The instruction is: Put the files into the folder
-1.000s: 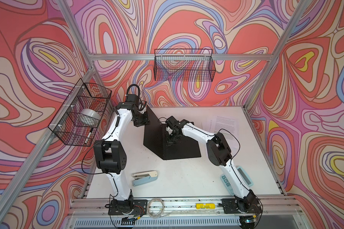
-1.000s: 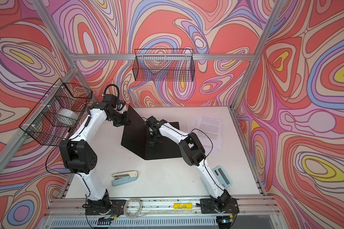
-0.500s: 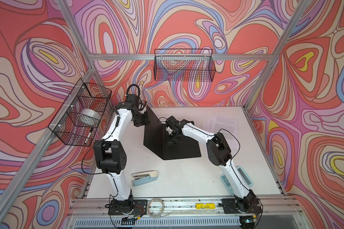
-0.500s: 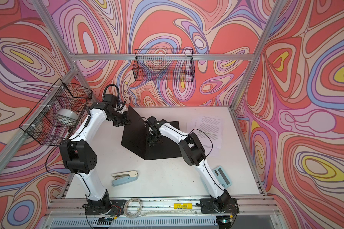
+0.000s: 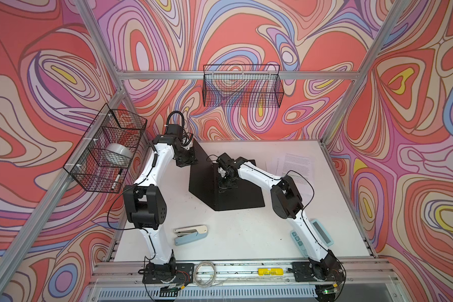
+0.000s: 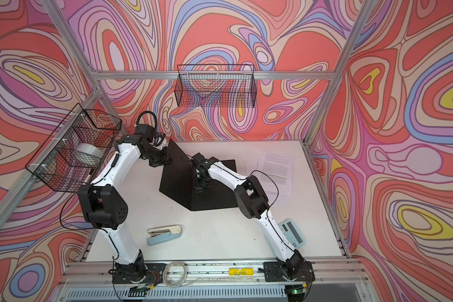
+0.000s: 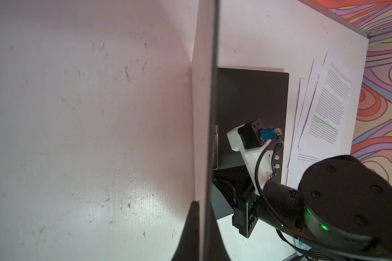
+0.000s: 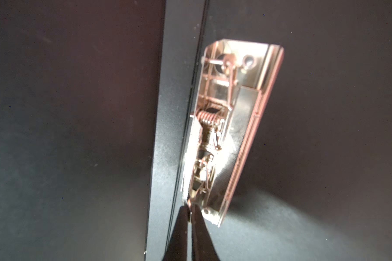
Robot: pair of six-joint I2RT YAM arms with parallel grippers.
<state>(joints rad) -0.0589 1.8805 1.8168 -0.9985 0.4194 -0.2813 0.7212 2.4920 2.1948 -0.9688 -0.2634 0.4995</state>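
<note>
Left gripper [image 5: 190,161] pinches the folder [image 5: 233,194] by its cover and holds that up, right gripper [image 8: 190,208] pinches the clip [image 8: 224,126] inside, and the files [image 5: 296,167] lie on the table [image 5: 246,235] just beside

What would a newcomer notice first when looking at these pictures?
The black-lined folder in the middle of the table stands half open: the left gripper pinches its raised cover while the right gripper nips the end of its metal clip. The files lie untouched at the table's far right, beneath loud swirling walls.
</note>
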